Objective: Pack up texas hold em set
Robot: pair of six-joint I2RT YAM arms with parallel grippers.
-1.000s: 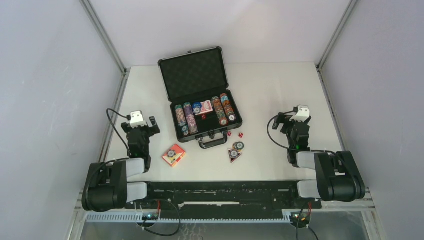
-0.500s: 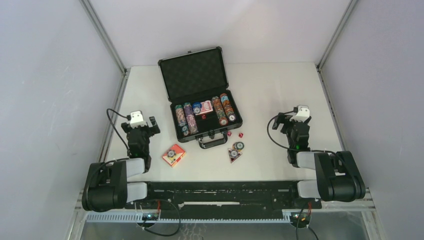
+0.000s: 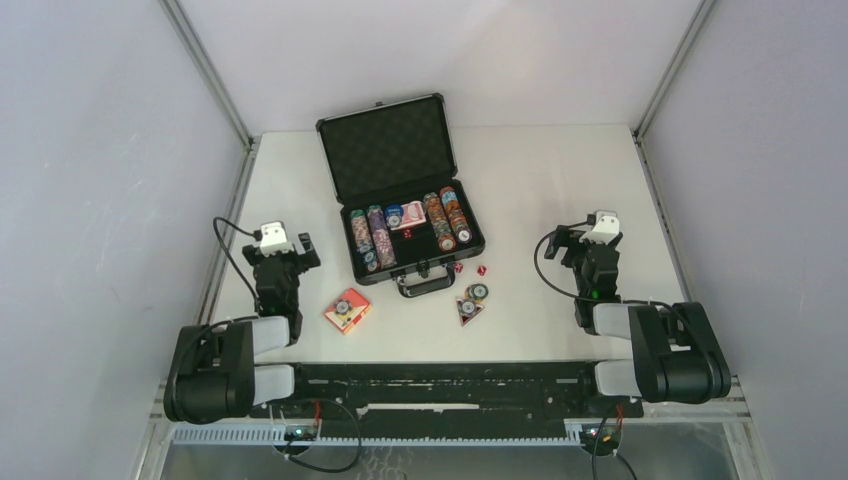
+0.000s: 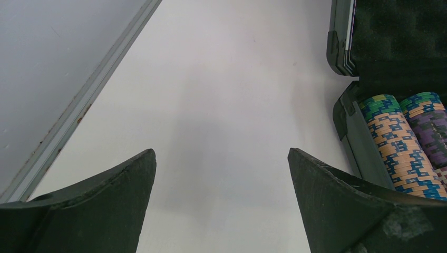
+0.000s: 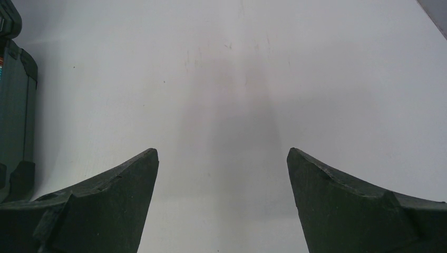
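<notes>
Briefcase (image 3: 388, 150) open, cropped in wrist views

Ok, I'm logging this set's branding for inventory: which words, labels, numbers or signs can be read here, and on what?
No text reads clearly in any view.
On the red card box on the table: a printed design, too small to read.
On the card box in the briefcase: print too small to read.
On the poker chips: edge patterns only, no figures.
On the loose chips: face markings blurred.
</notes>
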